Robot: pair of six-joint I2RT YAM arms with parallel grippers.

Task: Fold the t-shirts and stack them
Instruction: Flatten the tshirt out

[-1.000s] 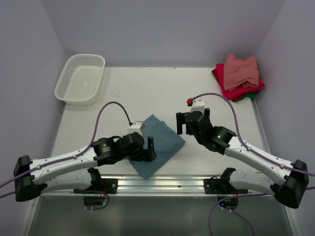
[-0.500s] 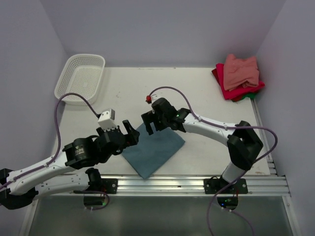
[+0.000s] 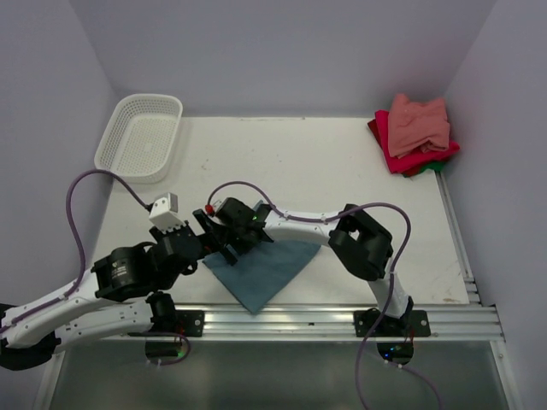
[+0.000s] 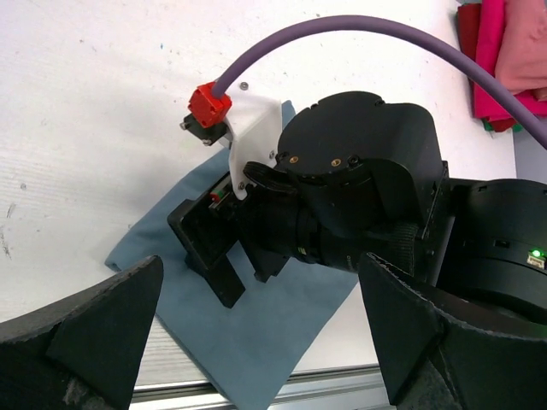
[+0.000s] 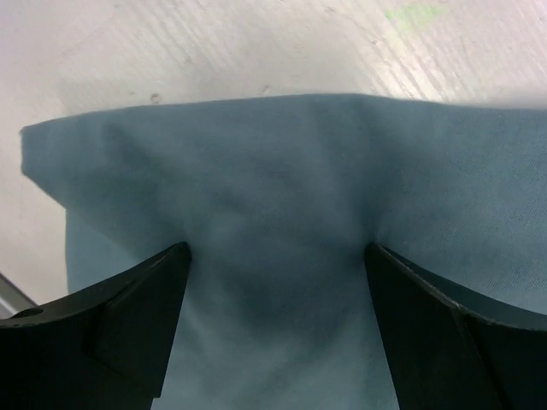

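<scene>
- Teal-blue shirt [image 3: 269, 269] lies folded flat at the near middle of the table [image 3: 342, 171].
- Right gripper [image 3: 224, 241] rests on the shirt's left corner. Its fingers [image 5: 128, 325] are spread wide, and the cloth dimples where each tip touches it. Nothing is clamped.
- Left gripper [image 4: 256, 265] hangs just beside the right one, fingers wide apart and empty.
- Salmon-pink shirt [image 3: 419, 120] tops the red shirt [image 3: 402, 158] and green shirt [image 3: 438, 164], stacked at the far right corner.
- White mesh basket [image 3: 141, 137] sits at the far left.

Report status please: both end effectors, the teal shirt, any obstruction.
Left end effector open, empty. Right end effector open, tips on teal shirt. Both crowded close over it. Folded stack at far right corner.
</scene>
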